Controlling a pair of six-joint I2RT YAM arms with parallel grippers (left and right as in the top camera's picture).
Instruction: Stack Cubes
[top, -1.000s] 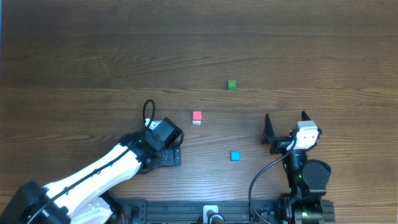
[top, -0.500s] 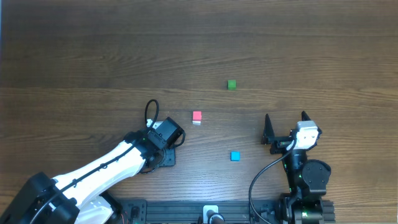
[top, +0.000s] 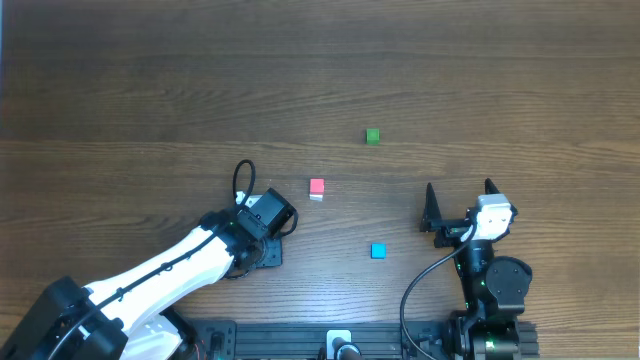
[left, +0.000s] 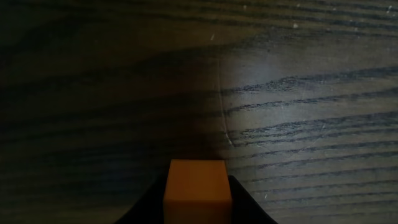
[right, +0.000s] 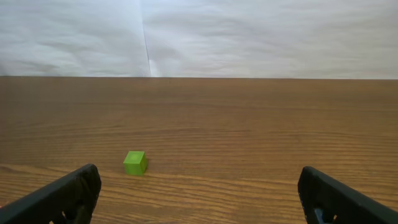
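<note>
An orange cube (left: 197, 186) sits between the dark fingers of my left gripper (left: 198, 208), which is shut on it just over the wood. In the top view the left gripper (top: 263, 251) is low at the front left of centre, and the orange cube is hidden under it. A pink cube (top: 317, 186) lies just up and to the right of it, with a small white piece at its near edge. A blue cube (top: 377, 251) lies front centre. The green cube (top: 372, 135) (right: 135, 162) lies farther back. My right gripper (top: 458, 206) (right: 199, 199) stands open at the front right, with nothing between its fingers.
The dark wooden table (top: 150, 90) has wide bare room at the back and on the left. A white wall (right: 249, 37) rises behind the table's far edge. The arm bases and a black rail (top: 340, 340) line the front edge.
The left gripper has shut on the orange cube, staying in about the same spot. The right arm and the loose cubes have not moved.
</note>
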